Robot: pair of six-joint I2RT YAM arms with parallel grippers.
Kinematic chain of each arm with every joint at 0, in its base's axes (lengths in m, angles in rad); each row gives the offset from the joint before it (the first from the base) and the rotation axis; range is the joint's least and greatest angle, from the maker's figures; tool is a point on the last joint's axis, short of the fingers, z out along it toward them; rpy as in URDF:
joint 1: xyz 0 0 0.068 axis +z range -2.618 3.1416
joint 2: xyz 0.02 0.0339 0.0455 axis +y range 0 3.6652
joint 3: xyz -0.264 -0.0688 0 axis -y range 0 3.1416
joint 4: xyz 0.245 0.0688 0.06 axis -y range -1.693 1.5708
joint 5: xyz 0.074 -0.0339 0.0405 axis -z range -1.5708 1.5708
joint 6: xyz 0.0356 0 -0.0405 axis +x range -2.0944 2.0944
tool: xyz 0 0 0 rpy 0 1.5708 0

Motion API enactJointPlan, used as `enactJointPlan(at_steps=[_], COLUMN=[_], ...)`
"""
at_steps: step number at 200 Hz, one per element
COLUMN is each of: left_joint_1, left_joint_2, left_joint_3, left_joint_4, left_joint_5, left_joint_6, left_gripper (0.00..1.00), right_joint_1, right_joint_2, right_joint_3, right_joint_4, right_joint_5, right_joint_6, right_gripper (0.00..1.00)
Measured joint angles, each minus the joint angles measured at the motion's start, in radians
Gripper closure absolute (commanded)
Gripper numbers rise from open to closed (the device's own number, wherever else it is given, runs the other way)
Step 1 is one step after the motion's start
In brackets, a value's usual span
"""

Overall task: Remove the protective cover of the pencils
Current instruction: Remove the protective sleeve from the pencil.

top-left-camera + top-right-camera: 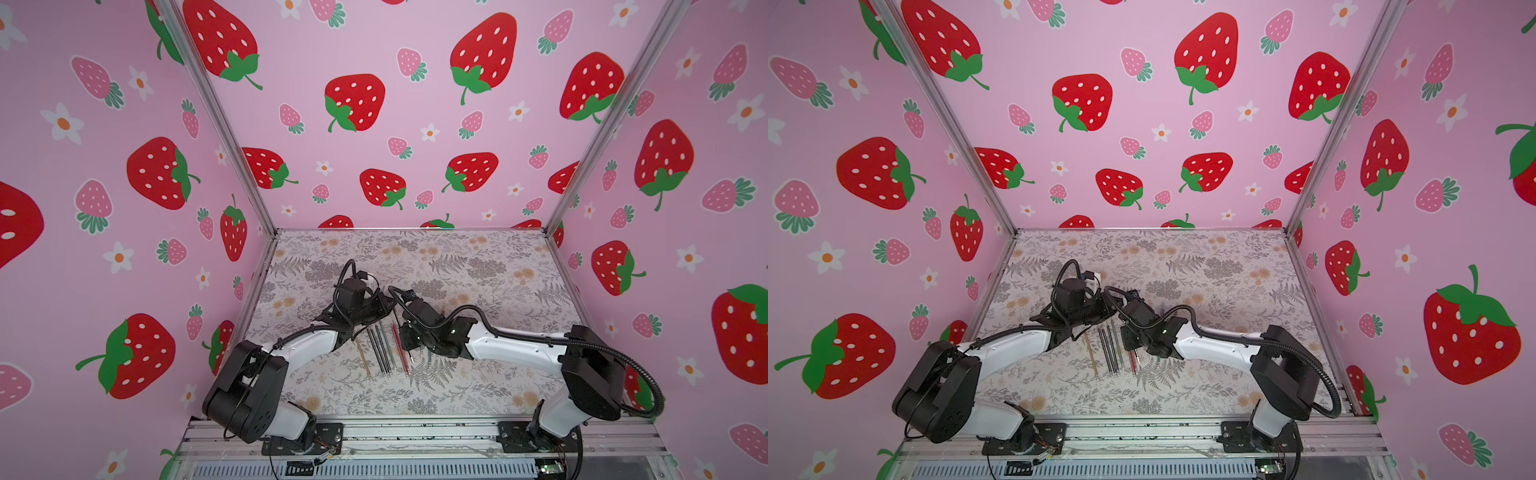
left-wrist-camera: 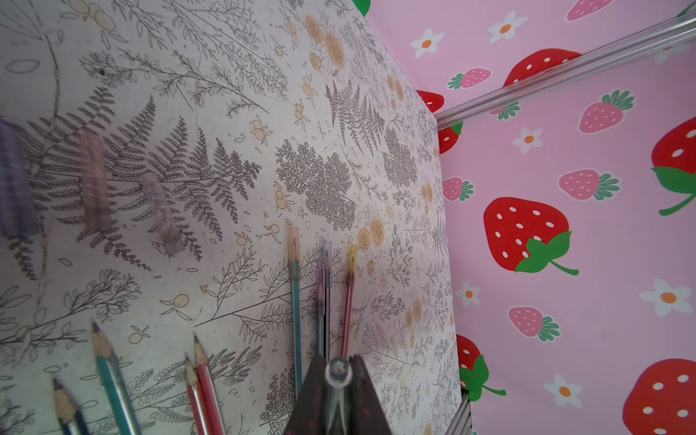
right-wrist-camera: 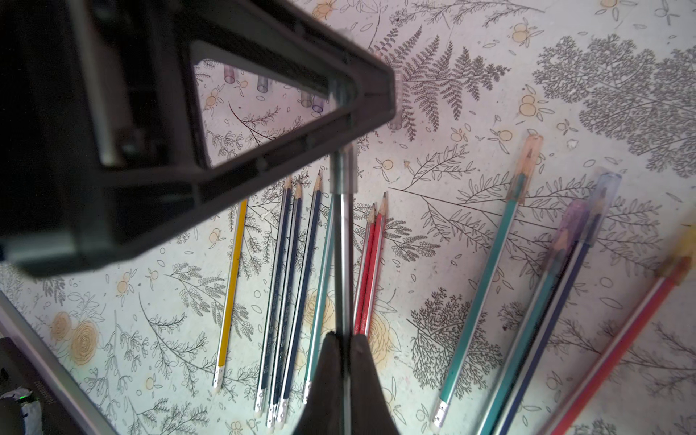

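A thin grey pencil (image 3: 343, 263) is clamped by its shaft in the right gripper (image 3: 342, 341) and held above the floral-print table (image 3: 489, 94), over the other thin coloured pencils (image 3: 290, 282). Its clear plastic tube cap (image 3: 342, 173) is pinched in the closed left gripper (image 3: 341, 94). In both top views the capped end is found at about 11 o'clock from the right gripper, so the pull is judged to run along that long axis, left arm nearer.
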Motion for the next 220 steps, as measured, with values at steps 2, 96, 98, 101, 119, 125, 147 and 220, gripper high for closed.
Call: enactJointPlan(at_steps=[2, 96, 98, 101, 119, 125, 147, 220], left_joint_1=[0.000, 0.000, 0.000, 0.000, 0.000, 0.000, 0.000, 0.000], left_joint_2=[0.000, -0.008, -0.008, -0.010, -0.013, -0.014, -0.016, -0.017], left_joint_3=[0.000, 0.000, 0.000, 0.000, 0.000, 0.000, 0.000, 0.007], left_joint_4=[0.000, -0.003, -0.003, -0.003, -0.003, -0.003, -0.003, -0.023], left_joint_5=[0.000, -0.004, -0.004, -0.004, -0.004, -0.004, -0.005, -0.011], left_joint_6=[-0.001, -0.028, -0.028, -0.029, -0.032, -0.032, -0.032, -0.031], left_gripper=[0.93, 0.99, 0.99, 0.99, 1.00, 1.00, 1.00, 1.00], right_joint_1=[0.000, 0.008, 0.008, 0.008, 0.008, 0.008, 0.008, 0.008], right_joint_2=[0.000, 0.000, 0.000, 0.000, 0.003, 0.005, 0.017, 0.021], right_joint_3=[0.000, 0.000, 0.000, 0.000, 0.000, 0.000, 0.000, 0.001], right_joint_4=[0.000, 0.006, 0.006, 0.006, 0.006, 0.006, 0.005, 0.005], right_joint_5=[0.000, 0.003, 0.003, 0.003, 0.003, 0.004, 0.007, 0.011], right_joint_6=[0.000, -0.001, 0.000, 0.000, 0.000, 0.000, 0.001, -0.017], right_gripper=[1.00, 0.72, 0.72, 0.72, 0.72, 0.74, 0.89, 1.00])
